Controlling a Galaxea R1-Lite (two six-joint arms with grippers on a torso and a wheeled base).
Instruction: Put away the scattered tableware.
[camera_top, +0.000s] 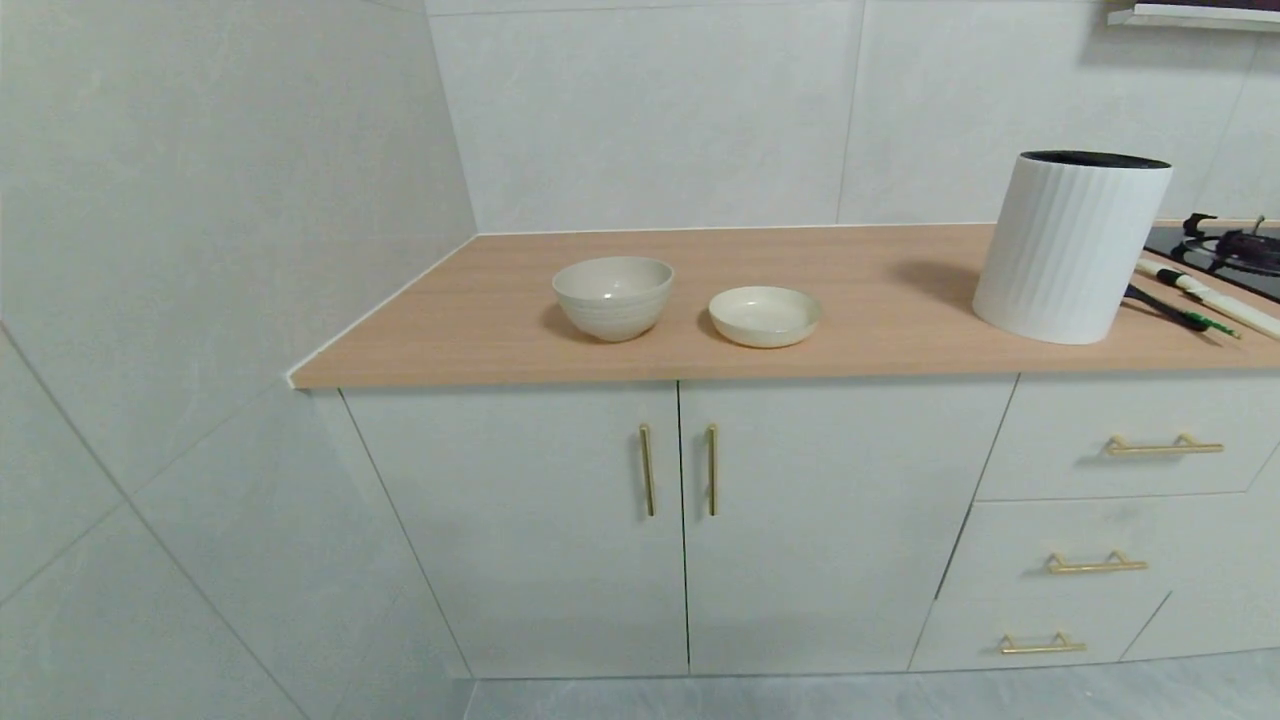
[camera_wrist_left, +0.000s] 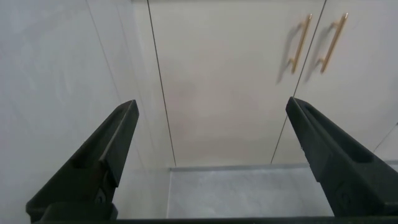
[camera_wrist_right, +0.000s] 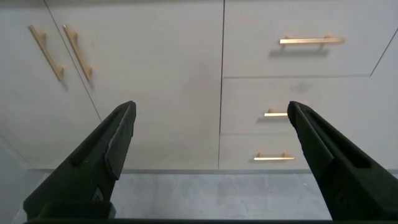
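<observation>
A deep cream bowl (camera_top: 613, 297) stands on the wooden counter (camera_top: 880, 330), with a shallow cream dish (camera_top: 765, 316) just to its right. Both are upright and empty. My left gripper (camera_wrist_left: 211, 109) hangs open low in front of the cabinet's left door (camera_wrist_left: 217, 81), nothing between its black fingers (camera_wrist_left: 106, 155). My right gripper (camera_wrist_right: 211, 112) is open too, facing the cabinet front where the right door (camera_wrist_right: 149, 81) meets the drawers (camera_wrist_right: 305, 68).
A tall white ribbed container (camera_top: 1072, 245) stands at the counter's right. Beyond it lie utensils (camera_top: 1195, 300) and a black hob (camera_top: 1225, 255). Two closed doors with gold handles (camera_top: 680, 470) sit below the bowls; three drawers (camera_top: 1120, 520) are to their right. A tiled wall bounds the left.
</observation>
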